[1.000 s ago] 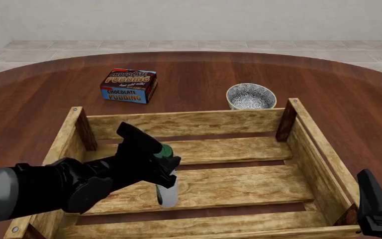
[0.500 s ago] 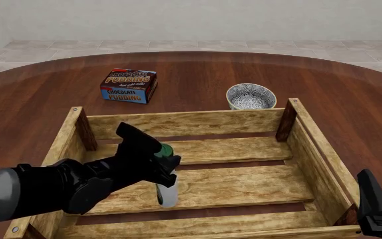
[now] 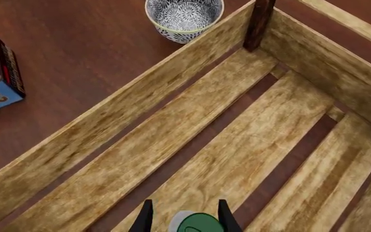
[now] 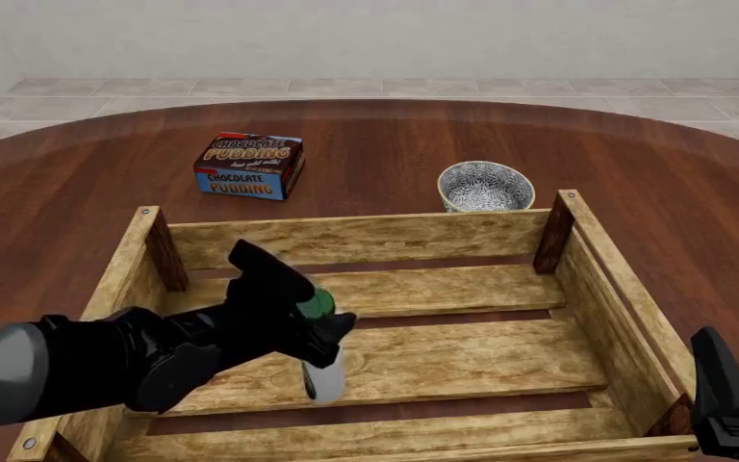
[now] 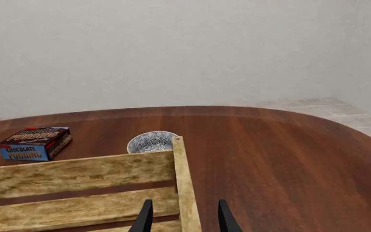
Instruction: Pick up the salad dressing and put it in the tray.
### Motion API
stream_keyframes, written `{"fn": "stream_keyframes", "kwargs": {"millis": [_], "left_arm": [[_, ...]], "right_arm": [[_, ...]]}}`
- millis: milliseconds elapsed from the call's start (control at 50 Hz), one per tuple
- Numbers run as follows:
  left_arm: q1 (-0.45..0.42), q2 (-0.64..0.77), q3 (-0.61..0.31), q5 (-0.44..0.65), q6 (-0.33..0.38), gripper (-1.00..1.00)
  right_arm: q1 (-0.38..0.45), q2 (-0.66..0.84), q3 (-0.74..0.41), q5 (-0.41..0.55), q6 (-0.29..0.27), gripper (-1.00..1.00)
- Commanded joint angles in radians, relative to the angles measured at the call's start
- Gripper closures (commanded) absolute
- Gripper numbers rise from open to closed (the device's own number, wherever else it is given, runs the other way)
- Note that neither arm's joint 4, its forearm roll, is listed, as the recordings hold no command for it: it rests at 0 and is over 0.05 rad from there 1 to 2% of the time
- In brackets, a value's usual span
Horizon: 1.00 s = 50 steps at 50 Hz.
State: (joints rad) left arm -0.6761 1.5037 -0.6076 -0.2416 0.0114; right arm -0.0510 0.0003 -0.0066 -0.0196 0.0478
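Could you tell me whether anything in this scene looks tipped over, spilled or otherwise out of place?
Nothing stands out. The salad dressing stands upright inside the tray, between the left hand's fingers, while the pudding box and bowl sit upright beyond it.

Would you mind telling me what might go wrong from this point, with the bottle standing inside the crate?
1. The left gripper has its fingers on either side of the salad dressing at its green cap; a sideways pull-out might tip the slim upright bottle.
2. It stands on the tray floor close to a gap between slats, so a nudge may leave it leaning.
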Motion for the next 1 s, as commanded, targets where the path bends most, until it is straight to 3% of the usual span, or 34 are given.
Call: {"fn": "stream_keyframes", "kwargs": {"millis": [20,1000], "left_arm": [[0.004,0.002,0.001,0.005,0.016,-1.0],[0.004,-0.043,-0.006,0.03,0.037,-1.0]], "right_arm": [[0.0,0.0,0.0,0.0,0.0,-1.0],[0.004,0.0,0.002,-0.001,-0.003,-1.0]]}}
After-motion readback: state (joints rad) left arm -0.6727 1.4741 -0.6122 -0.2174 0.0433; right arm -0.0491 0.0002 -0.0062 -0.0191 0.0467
